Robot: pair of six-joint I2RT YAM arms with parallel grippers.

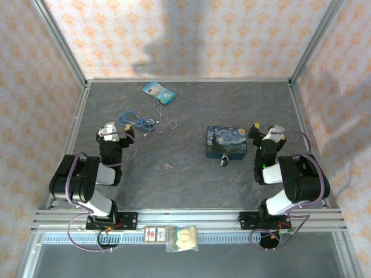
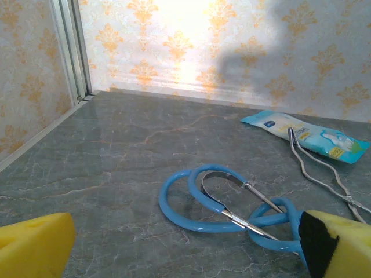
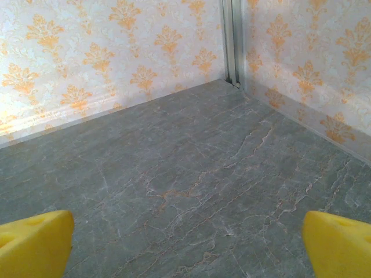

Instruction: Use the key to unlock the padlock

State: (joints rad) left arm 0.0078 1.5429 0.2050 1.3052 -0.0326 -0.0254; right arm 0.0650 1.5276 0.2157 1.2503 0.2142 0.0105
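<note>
The tiny dark padlock [image 1: 225,159] with its thin shackle hangs from the front of the blue starry tin [image 1: 226,142]. Left of it, near the table's middle, lies the small pale key [image 1: 168,167]. My left gripper [image 1: 116,128] rests at the left side of the table, open, its yellow fingertips [image 2: 35,243] wide apart with nothing between them. My right gripper [image 1: 264,132] sits to the right of the tin, also open, with bare table between its yellow pads [image 3: 339,240]. Neither gripper touches the padlock or the key.
A blue stethoscope cord [image 2: 191,217] with metal tubes lies just ahead of the left gripper, also seen from above [image 1: 134,120]. Bent silvery wire loops [image 1: 163,119] and a pale blue packet [image 1: 158,91] lie farther back. Small packets [image 1: 184,237] sit on the near rail.
</note>
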